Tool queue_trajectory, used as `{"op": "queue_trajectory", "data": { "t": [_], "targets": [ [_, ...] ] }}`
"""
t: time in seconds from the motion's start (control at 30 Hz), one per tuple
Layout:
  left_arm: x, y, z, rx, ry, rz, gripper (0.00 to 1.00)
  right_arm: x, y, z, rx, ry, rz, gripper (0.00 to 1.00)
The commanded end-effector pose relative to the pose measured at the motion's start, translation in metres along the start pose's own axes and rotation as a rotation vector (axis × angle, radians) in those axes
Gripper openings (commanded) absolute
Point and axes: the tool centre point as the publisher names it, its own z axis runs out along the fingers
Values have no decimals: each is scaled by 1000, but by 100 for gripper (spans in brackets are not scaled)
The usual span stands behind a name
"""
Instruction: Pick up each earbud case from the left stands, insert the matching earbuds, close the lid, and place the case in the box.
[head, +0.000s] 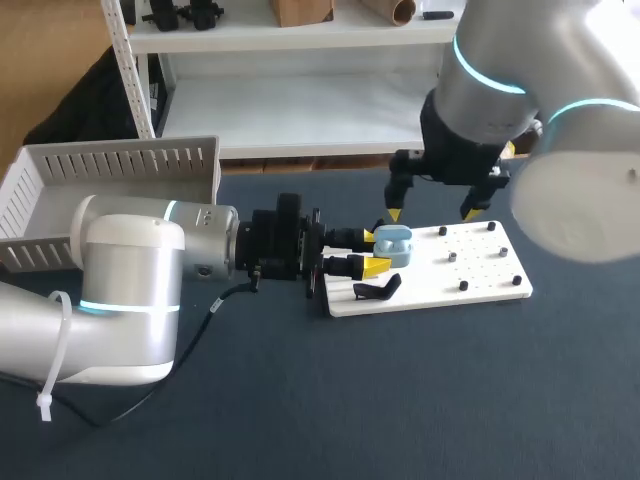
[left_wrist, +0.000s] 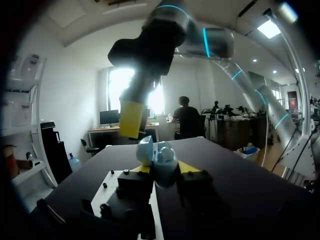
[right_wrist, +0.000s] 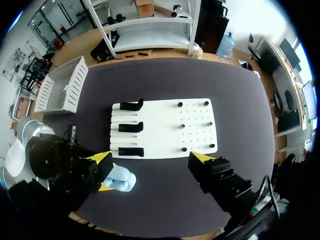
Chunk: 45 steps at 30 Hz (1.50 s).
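Observation:
A light blue earbud case (head: 393, 246) is held just above the near-left part of the white stand board (head: 470, 268). My left gripper (head: 377, 252) is shut on its sides. In the left wrist view the case (left_wrist: 161, 159) sits between the yellow fingertips (left_wrist: 189, 166), and its lid seems tipped up. My right gripper (head: 432, 213) hangs open above the board, one finger over the case and touching nothing. From the right wrist view, the case (right_wrist: 120, 180) lies at the left gripper's fingertips, off the edge of the board (right_wrist: 165, 127).
A black stand (head: 377, 290) is at the board's front left; the right wrist view shows three black stands (right_wrist: 131, 127) in a row. Small black pegs (head: 452, 256) dot the board's right half. A white slatted box (head: 110, 185) sits at the far left.

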Motion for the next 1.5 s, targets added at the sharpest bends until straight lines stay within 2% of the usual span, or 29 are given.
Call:
{"op": "queue_trajectory", "data": {
  "t": [0.03, 0.37, 0.5, 0.73, 0.9, 1.0, 1.2, 1.33, 1.5],
  "targets": [
    [1, 0, 0, 1, -4, 2, 0, -2, 3, 2, 8, 25, -4, 100],
    [1, 0, 0, 1, -4, 2, 0, 24, 0, -1, 37, 71, -45, 100],
    [1, 0, 0, 1, -4, 2, 0, 26, -3, -11, 42, 28, -42, 100],
    [1, 0, 0, 1, -4, 2, 0, 30, -7, -58, -35, -89, -75, 100],
    [1, 0, 0, 1, -4, 2, 0, 45, -9, -74, -95, -69, -154, 100],
    [1, 0, 0, 1, -4, 2, 0, 51, -13, -72, -93, -51, -173, 100],
    [-21, 13, -15, -69, 56, 51, 0, 52, -25, -71, -106, -33, -186, 100],
    [-48, 18, -35, -145, 108, 113, 0, 50, -32, -70, -114, -12, -192, 100],
    [-85, 25, -72, -274, 214, 197, 0, 50, -32, -70, -114, -12, -192, 100]
  ]
}}
